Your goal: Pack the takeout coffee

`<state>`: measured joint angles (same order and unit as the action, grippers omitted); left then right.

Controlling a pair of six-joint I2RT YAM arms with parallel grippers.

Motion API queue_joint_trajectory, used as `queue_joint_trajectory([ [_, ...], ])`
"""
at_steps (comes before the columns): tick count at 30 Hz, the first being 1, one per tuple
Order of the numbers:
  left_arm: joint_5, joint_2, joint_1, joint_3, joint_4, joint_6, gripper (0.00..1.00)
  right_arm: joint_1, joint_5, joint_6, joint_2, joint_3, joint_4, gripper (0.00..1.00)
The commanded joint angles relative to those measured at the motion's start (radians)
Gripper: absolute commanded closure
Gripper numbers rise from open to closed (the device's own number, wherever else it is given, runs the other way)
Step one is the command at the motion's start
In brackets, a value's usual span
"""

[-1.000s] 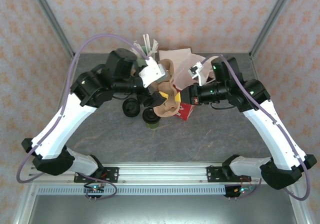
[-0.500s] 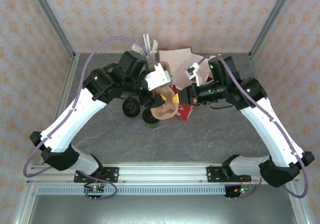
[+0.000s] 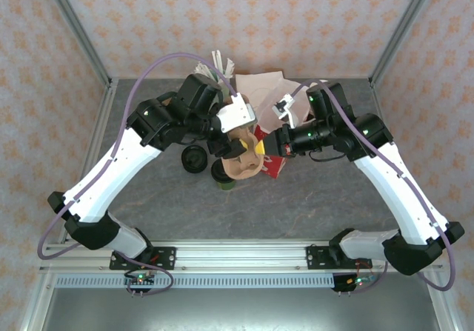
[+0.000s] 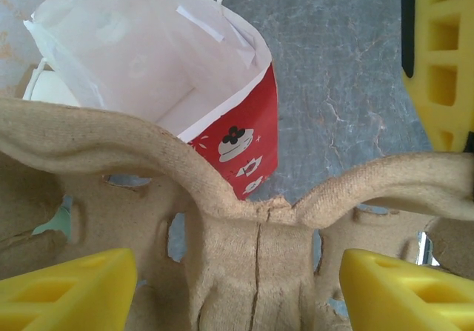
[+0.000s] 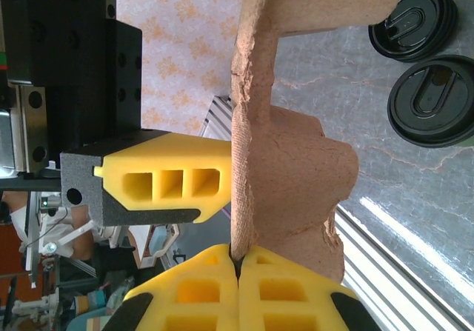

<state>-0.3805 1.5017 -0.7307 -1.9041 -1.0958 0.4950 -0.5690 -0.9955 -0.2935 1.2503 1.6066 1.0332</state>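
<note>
The right gripper (image 5: 237,268) has its two yellow fingers (image 5: 196,294) clamped flat together on the thin edge of the one pulp cup carrier (image 5: 289,175). The left gripper (image 4: 238,264) is released. Its two fingers (image 4: 70,290) stand wide apart, facing the carrier's broad side, and in the right wrist view one tip touches that wall.

Since a second ago the left arm has lowered its gripper slightly. The right wrist has stayed almost still, and the carrier has barely shifted.

Past the carrier, in the left wrist view, one red bag (image 4: 248,135) shows its open mouth and white inside. One takeout coffee (image 3: 224,175) stands upright on the grey table (image 4: 348,72), just left of the carrier's near end and outside the bag, where it was before. One loose black lid (image 3: 195,158) lies just beside it, to its left.
</note>
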Motion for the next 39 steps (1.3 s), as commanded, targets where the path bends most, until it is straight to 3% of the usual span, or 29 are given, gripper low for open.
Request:
queue_joint_trajectory([
  [1, 0.003, 0.003, 0.008, -0.026, -0.003, 0.024, 0.29, -0.006, -0.022, 0.021, -0.003, 0.030, 0.007, 1.00],
  [7, -0.017, 0.015, 0.009, -0.027, -0.019, 0.029, 0.36, -0.007, -0.023, 0.025, -0.006, 0.030, 0.010, 1.00],
  [16, -0.029, 0.026, 0.010, -0.027, -0.058, 0.042, 0.36, -0.007, -0.019, 0.035, -0.009, 0.033, 0.016, 1.00],
  [20, -0.037, 0.027, 0.010, -0.027, -0.059, 0.042, 0.43, -0.008, -0.020, 0.034, -0.009, 0.032, 0.014, 1.00],
  [23, -0.040, 0.031, 0.010, -0.032, -0.062, 0.042, 0.64, -0.007, -0.014, 0.036, -0.012, 0.030, 0.014, 1.00],
  [31, -0.037, 0.032, 0.012, -0.041, -0.057, 0.026, 0.64, -0.006, 0.050, 0.041, -0.023, 0.031, 0.012, 1.00],
  [36, -0.025, 0.035, 0.022, -0.048, -0.028, -0.017, 0.64, -0.006, 0.106, 0.051, -0.037, 0.024, 0.012, 0.82],
  [39, -0.039, 0.046, 0.041, -0.066, -0.027, -0.046, 0.64, 0.003, 0.235, 0.057, -0.055, 0.041, 0.037, 0.76],
])
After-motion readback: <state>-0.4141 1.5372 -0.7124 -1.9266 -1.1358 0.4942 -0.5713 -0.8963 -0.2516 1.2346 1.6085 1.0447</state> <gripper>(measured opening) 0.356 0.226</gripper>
